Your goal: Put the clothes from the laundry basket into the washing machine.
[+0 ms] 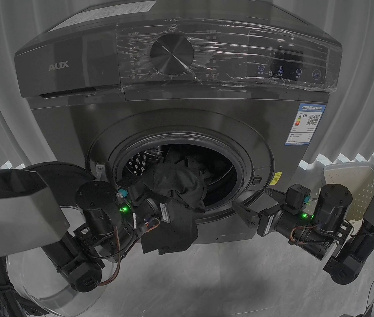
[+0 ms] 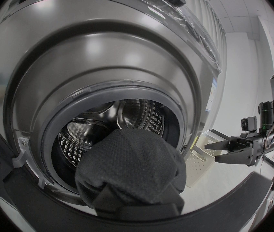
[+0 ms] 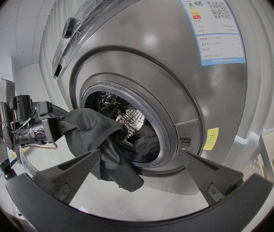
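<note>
while the right pincer (image 2: 211, 152) gapes, the left pincer (image 3: 59, 128) clasps clothes (image 1: 176, 186) hanging from the drum (image 2: 137, 111).

- Washing machine (image 1: 72, 124): smooth grey metal with a satin sheen.
- Drum (image 2: 133, 111): glossy perforated steel.
- Black garment (image 1: 176, 183) in the left gripper's (image 3: 59, 126) jaws: matt, coarse-knit cloth.
- Control-panel film (image 1: 226, 49): crinkled clear plastic.
</note>
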`<state>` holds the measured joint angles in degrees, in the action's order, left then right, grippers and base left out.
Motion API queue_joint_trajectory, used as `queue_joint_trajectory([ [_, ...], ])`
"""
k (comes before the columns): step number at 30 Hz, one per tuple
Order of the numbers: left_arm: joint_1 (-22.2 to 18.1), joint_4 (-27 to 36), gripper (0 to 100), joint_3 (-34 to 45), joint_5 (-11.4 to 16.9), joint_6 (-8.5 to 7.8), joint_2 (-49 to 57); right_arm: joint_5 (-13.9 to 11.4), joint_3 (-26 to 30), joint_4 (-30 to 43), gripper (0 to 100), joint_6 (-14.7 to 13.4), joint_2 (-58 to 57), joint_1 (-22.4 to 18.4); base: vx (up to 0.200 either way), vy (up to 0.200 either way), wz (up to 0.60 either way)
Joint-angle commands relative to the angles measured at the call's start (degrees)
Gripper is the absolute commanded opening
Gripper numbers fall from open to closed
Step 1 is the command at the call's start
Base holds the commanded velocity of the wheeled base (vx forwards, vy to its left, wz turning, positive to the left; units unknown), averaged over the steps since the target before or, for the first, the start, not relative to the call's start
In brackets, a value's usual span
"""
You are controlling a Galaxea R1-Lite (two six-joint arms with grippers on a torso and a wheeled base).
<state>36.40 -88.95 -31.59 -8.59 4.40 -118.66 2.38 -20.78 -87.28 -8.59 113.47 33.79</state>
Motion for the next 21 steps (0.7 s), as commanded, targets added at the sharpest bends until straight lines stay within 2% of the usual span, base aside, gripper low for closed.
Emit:
queue_joint_trajectory([
  [1, 0.34, 0.01, 0, -1.11, -0.11, -0.01, -1.66, 0.00, 0.39, -0.08, 100, 0.07, -0.27, 0.13, 0.000, 0.000, 0.00],
  [5, 0.43, 0.01, 0, -1.46, -0.37, 0.08, -2.98, 0.08, 0.48, 0.01, 100, -0.02, -0.53, 0.66, 0.000, 0.000, 0.00],
  [11, -1.68, 0.01, 0, -4.36, -0.90, -0.18, -7.20, 0.00, 0.48, 0.01, 100, -0.02, -0.27, 0.75, 0.000, 0.000, 0.00],
  [13, -3.35, 0.01, 0, -7.26, -0.81, -0.45, -9.31, 0.00, 0.48, 0.01, 100, -0.02, -0.18, 0.92, 0.000, 0.000, 0.00],
  [17, -4.85, 0.01, 0, -14.03, -1.25, 0.08, -13.61, 0.00, 0.57, 0.01, 100, -0.11, -0.09, 1.10, 0.000, 0.000, 0.00],
  [21, -6.34, 0.10, 0, -19.65, 0.07, 0.43, -16.07, 0.00, 0.83, 0.01, 100, -0.11, 0.00, 1.10, 0.000, 0.000, 0.00],
])
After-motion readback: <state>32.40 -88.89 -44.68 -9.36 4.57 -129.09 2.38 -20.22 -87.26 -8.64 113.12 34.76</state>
